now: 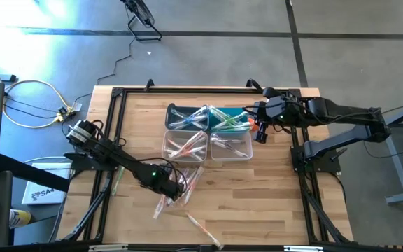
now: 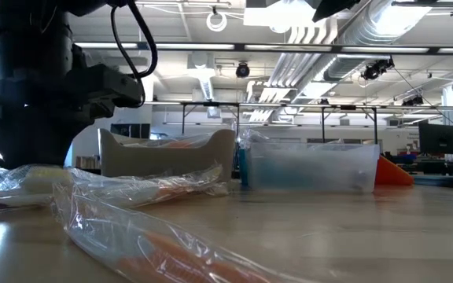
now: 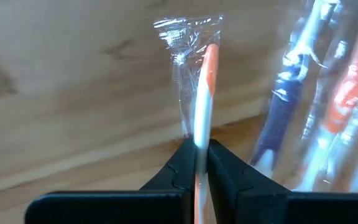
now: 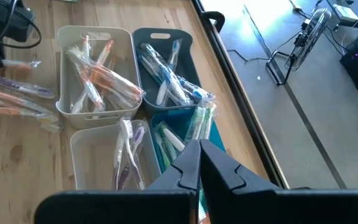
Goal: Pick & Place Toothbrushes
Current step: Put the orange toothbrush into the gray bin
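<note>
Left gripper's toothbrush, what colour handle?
Orange and white toothbrush, in a clear wrapper, pinched by the left gripper. Left wrist view shows it best.

Surface: we see a pale butcher-block wooden table edged by a black metal frame.
Landmark: four small rectangular plastic bins, two clear and two dark teal, clustered on the wood.
Loose items: clear-wrapped toothbrushes with orange and purple handles lie scattered just beside the bins' near-left corner; one wrapped toothbrush lies farther off.
</note>
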